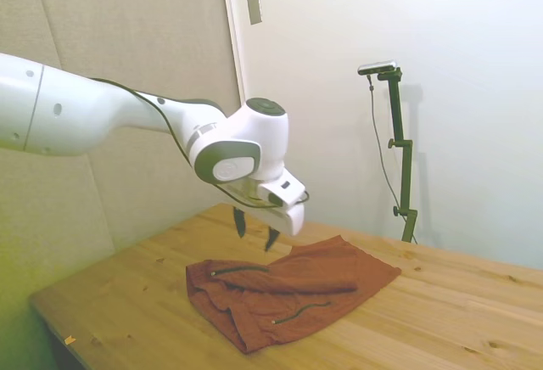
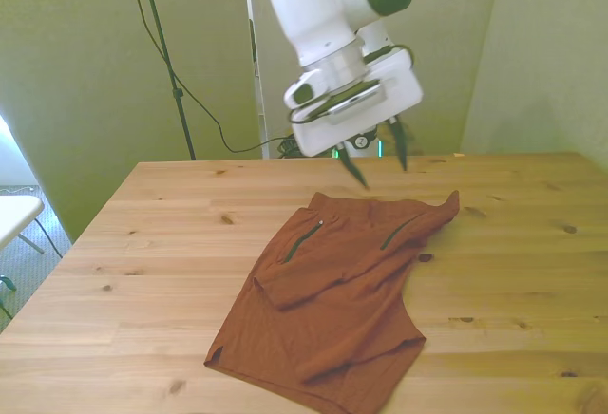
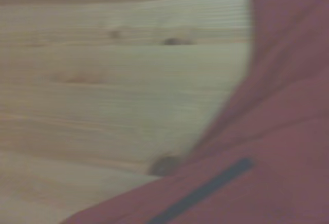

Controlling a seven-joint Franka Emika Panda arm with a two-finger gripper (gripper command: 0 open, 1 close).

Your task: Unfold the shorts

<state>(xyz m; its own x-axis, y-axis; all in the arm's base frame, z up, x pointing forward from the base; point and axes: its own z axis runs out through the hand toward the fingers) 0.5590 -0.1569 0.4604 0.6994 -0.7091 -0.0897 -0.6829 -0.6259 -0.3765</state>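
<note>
**Shorts lie folded, jaws apart above them**

The shorts (image 2: 328,305) lie on the wooden surface (image 2: 142,243), partly folded over themselves, with two thin dark strips showing on the upper layer. In the front view they spread from the middle of the surface toward 6 o'clock. The gripper (image 2: 378,160) hangs in the air off the cloth's 12 o'clock edge, touching nothing, jaws apart and empty. The blurred wrist view shows red cloth (image 3: 277,147) with one dark strip (image 3: 205,190) beside bare wood.

Side, front and close wrist views share the shorts (image 1: 288,298).
</note>
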